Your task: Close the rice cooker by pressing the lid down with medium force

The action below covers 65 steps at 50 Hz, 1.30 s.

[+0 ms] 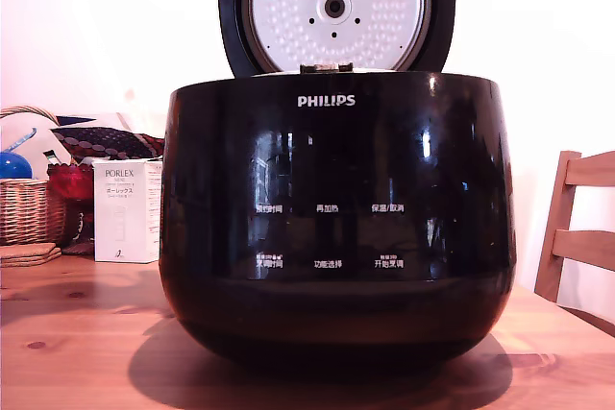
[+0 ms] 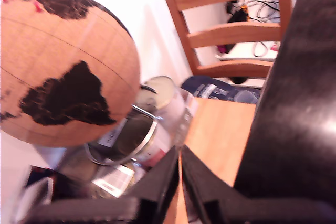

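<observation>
Exterior view puts the rice cooker [image 1: 336, 228] squarely before you on the wooden table [image 1: 67, 333], its lid [image 1: 335, 9] standing upright and open, dimpled silver underside facing the camera. Wrist view shows your gripper [image 2: 180, 174] with fingers pressed together on nothing, just beside the cooker's black wall, near a cork globe [image 2: 63, 69].

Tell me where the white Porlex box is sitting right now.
In the exterior view the white Porlex box stands upright on the wooden table, at that view's left, just beside the rice cooker and to the right of a wicker basket.
</observation>
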Available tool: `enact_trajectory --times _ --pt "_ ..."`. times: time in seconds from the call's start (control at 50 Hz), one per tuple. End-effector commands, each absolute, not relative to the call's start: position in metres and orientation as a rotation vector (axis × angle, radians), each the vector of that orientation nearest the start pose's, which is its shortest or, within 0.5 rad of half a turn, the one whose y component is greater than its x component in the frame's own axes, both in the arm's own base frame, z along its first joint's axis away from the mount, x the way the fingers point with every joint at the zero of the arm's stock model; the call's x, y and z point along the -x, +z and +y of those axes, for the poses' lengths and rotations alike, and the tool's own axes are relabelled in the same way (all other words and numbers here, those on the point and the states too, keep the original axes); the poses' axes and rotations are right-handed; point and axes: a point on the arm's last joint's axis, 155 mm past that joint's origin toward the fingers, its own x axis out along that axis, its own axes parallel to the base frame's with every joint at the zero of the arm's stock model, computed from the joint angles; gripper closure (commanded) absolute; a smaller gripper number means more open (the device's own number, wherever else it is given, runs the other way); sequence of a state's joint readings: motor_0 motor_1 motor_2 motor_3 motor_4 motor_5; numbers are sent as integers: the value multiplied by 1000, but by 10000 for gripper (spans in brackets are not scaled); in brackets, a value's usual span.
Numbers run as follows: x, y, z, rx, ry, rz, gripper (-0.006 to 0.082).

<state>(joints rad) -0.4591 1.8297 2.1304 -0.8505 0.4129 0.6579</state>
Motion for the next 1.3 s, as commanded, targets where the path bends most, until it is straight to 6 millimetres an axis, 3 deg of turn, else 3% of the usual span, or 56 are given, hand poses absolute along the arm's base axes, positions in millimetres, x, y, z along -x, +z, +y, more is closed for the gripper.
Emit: enact_trajectory --times 0.0,0.44,0.64,1.02,1.28 --pt "-413 355 -295 -605 -1043 303 789" --pt "-378 345 -312 -531 -1102 417 788" --pt "-366 356 -317 -461 -1096 434 788" --pt "-344 357 -309 -416 -1096 499 788" --pt "-332 332 -313 -403 -1113 537 788"
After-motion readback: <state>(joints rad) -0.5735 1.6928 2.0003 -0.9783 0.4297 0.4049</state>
